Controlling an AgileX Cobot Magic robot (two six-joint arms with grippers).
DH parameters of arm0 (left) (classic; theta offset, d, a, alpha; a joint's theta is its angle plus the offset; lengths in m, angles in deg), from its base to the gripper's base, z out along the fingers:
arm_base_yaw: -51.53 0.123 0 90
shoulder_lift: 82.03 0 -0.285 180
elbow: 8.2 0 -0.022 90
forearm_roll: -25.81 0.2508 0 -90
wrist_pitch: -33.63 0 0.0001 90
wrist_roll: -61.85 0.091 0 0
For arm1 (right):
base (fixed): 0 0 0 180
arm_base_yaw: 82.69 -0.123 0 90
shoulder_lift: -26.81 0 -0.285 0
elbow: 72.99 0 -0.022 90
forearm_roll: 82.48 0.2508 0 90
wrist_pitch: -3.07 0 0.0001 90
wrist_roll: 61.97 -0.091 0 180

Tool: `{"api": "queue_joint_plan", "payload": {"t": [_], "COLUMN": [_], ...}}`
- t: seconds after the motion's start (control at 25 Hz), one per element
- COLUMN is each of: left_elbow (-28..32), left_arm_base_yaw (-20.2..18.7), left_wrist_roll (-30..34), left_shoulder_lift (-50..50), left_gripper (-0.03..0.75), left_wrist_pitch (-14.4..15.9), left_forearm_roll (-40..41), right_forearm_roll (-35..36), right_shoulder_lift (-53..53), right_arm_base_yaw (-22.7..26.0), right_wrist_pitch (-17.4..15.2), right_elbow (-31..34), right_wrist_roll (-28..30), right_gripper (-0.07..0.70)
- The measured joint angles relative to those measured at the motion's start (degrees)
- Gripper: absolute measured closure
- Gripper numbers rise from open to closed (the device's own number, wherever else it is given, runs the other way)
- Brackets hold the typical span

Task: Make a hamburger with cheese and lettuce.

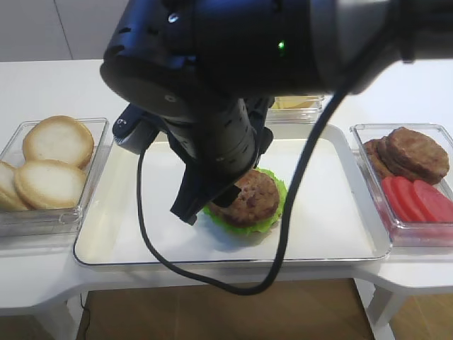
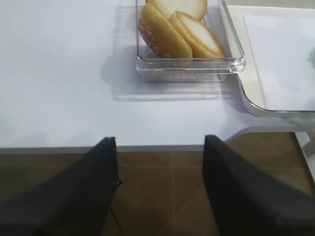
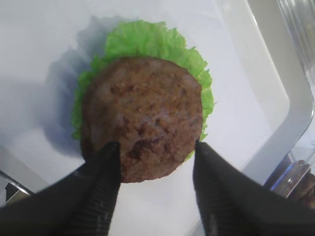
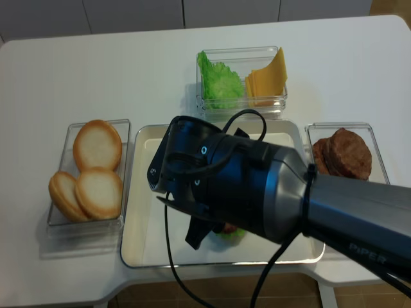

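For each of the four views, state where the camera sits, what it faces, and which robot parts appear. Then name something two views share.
Exterior high: in front, above the tray; right arm fills the top.
Right wrist: looks down on the hamburger; right gripper jaws open.
Left wrist: off the table's edge, facing the buns; left gripper jaws open.
Realsense: overhead; right arm hides the tray's middle.
Shared: the buns also show from overhead.

Bright, even overhead light, white table (image 4: 128,70) near blown out. My right arm (image 1: 233,42) looms huge and soft-focus in both high views. Hamburger (image 3: 142,115) is sharp, throwing a soft shadow left; my fingertips (image 3: 106,167) blur. Glare on tray (image 3: 283,123) rim.
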Motion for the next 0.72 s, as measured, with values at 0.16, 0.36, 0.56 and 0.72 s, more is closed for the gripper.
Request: {"api": "queue_joint_plan", "payload": {"t": [0.16, 0.36, 0.56, 0.72], "left_elbow": [0.0, 0.0, 0.0, 0.0], "left_arm_base_yaw": [0.0, 0.0, 0.0, 0.0], "left_wrist_roll": [0.0, 0.0, 0.0, 0.0], "left_shoulder_lift": [0.0, 0.0, 0.0, 0.0], "left_gripper": [0.300, 0.300, 0.300, 0.300], "left_wrist_pitch": [0.0, 0.0, 0.0, 0.0], "left_forearm_roll": [0.0, 0.0, 0.0, 0.0], "right_forearm_roll": [0.0, 0.7, 2.3, 9.4], "right_shoulder_lift": [0.0, 0.0, 0.0, -0.1], "right_arm_base_yaw": [0.0, 0.0, 0.2, 3.7], "right_wrist_pitch": [0.0, 0.0, 0.0, 0.0], "right_elbow": [0.0, 0.0, 0.0, 0.0], "right_wrist_roll": [-0.1, 0.0, 0.0, 1.2], "right_gripper": [0.275, 0.241, 0.204, 0.201]}}
